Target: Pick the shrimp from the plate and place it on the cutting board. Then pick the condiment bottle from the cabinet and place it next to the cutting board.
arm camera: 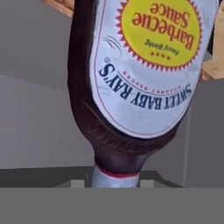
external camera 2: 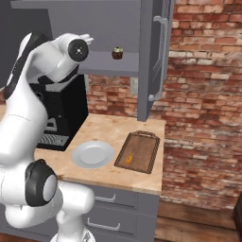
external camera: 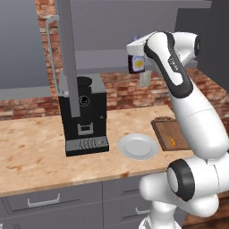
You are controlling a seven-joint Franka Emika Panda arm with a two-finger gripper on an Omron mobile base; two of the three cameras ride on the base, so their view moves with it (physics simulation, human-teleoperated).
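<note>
Jaws closed part-way on the neck of the condiment bottle (arm camera: pixel 144 74), gripper (external camera: pixel 136 56) up at the cabinet (external camera: pixel 103 58) shelf, bottle hanging off it. Shrimp (external camera 2: pixel 128 158) already on the cutting board (external camera 2: pixel 142 146), plate (external camera 2: pixel 92 154) bare beside it. Risk, judged: narrow neck hold could let bottle swing or slip on descent to counter (external camera: pixel 36 147), or clip the cabinet door (external camera 2: pixel 153 52).

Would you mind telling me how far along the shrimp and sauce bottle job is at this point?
Done: the shrimp lies on the cutting board, and the plate is bare. In hand: the gripper is up at the cabinet shelf, closed on the barbecue sauce bottle by its neck, label close to the hand camera. Left: carrying the bottle down and setting it on the counter beside the board.
</note>
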